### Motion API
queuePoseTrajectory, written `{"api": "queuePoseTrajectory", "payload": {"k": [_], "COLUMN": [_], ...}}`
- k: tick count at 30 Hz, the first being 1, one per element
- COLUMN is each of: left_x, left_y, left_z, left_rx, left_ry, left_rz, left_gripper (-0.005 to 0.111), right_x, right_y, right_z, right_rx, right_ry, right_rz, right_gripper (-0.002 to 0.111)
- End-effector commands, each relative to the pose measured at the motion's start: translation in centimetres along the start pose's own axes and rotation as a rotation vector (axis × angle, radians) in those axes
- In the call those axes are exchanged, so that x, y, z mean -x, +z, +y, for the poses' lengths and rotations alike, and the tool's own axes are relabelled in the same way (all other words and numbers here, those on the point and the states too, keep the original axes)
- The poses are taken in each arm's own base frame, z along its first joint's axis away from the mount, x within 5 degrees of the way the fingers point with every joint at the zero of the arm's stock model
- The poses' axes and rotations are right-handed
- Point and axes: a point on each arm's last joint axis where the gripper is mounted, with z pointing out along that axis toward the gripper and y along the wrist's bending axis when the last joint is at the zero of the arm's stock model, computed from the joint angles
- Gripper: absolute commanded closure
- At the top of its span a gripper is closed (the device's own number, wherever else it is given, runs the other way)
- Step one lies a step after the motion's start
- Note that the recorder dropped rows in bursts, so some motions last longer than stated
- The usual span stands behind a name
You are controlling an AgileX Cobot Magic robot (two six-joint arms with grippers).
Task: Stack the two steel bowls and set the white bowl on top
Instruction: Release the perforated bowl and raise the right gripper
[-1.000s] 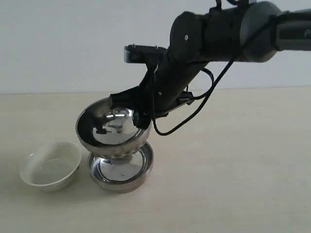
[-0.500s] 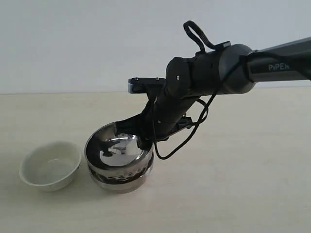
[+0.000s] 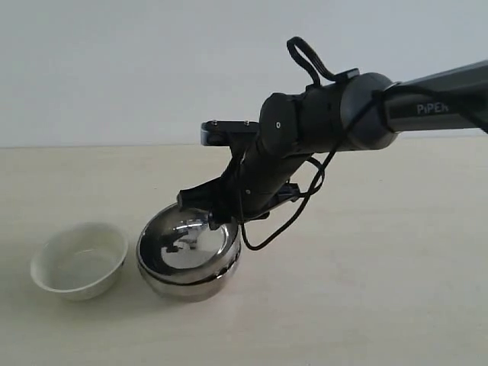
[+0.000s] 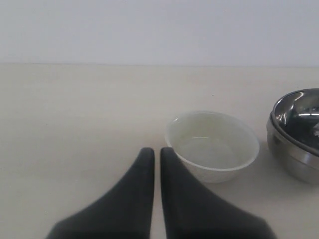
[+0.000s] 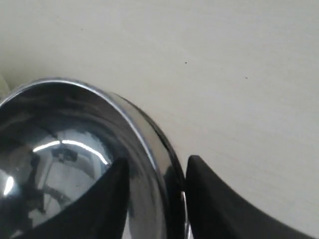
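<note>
In the outside view, the upper steel bowl (image 3: pixel 187 242) sat still tilted inside the lower steel bowl (image 3: pixel 191 286), low and left of centre in the frame. A second before it had hung tilted above the lower one, and half a second before it was only half seated. The right claw (image 3: pixel 212 216) was at the far rim of the nested pair. The white bowl (image 3: pixel 78 259) stood just beside them at the lower left, on the table (image 3: pixel 366 290), where it had been all along.

In the left wrist view, the left claw (image 4: pixel 153 153) at the bottom centre was pressed together on nothing, with the barest slit between its tips. The white bowl (image 4: pixel 212 144) lay right of centre, near the tips but apart from them. The steel bowls (image 4: pixel 296 134) showed at the right edge.

In the right wrist view, the right claw (image 5: pixel 157 160) was spread and straddled the rim of the upper steel bowl (image 5: pixel 65 149), one finger inside and one outside. I could see dark gaps on either side, so I judged it had let go.

I took the steel stacking as nearly done. What would remain after that was the white bowl, which the left arm looked better placed to fetch once the right arm cleared.
</note>
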Motion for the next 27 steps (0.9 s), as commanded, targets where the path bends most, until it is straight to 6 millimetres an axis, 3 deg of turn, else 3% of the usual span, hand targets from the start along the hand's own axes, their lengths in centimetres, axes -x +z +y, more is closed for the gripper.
{"api": "queuePoseTrajectory", "payload": {"k": [1,18,20,23,27], "left_x": [0.0,0.0,0.0,0.0,0.0], "left_y": [0.0,0.0,0.0,0.0,0.0], "left_z": [0.0,0.0,0.0,0.0,0.0], "left_rx": [-0.005,-0.005,-0.005,-0.005,-0.005], "left_ry": [-0.004,-0.004,-0.004,-0.004,-0.004], "left_rz": [-0.007,-0.007,-0.007,-0.007,-0.007], "left_gripper": [0.103,0.103,0.103,0.103,0.103], "right_x": [0.1,1.9,1.7,0.9,0.5], "right_y": [0.4,-4.9,-4.8,-4.2,-3.7], "right_z": [0.0,1.2,1.1,0.7,0.4], "right_rx": [0.002,0.02,0.007,-0.004,-0.01], "right_ry": [-0.001,-0.074,-0.093,-0.113,-0.125], "right_rz": [-0.014,-0.117,-0.099,-0.087,-0.098], "right_gripper": [0.073,0.075,0.082,0.104,0.108]}}
